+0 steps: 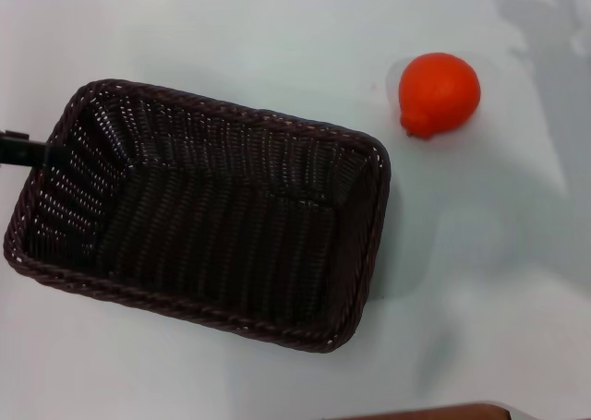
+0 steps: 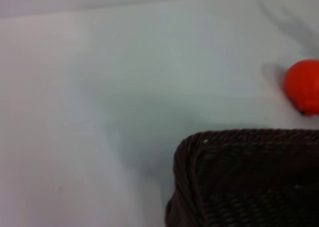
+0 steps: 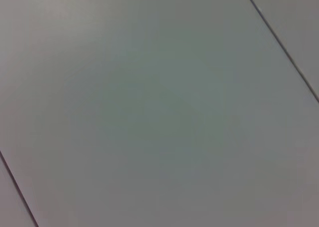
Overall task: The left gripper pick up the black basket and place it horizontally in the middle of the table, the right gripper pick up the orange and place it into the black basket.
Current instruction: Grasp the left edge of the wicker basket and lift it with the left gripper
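Observation:
The black basket rests on the white table left of centre, its long side running left to right and slightly slanted, and it holds nothing. My left gripper shows only as a slim black piece at the basket's left rim, open. The orange lies on the table beyond the basket's right end, apart from it. The left wrist view shows one basket corner and the orange beyond it. My right gripper is out of view; its wrist view shows only a pale surface.
Grey shadows fall on the table at the far right. A thin brown edge shows at the near side of the head view. Bare table lies right of the basket, in front of the orange.

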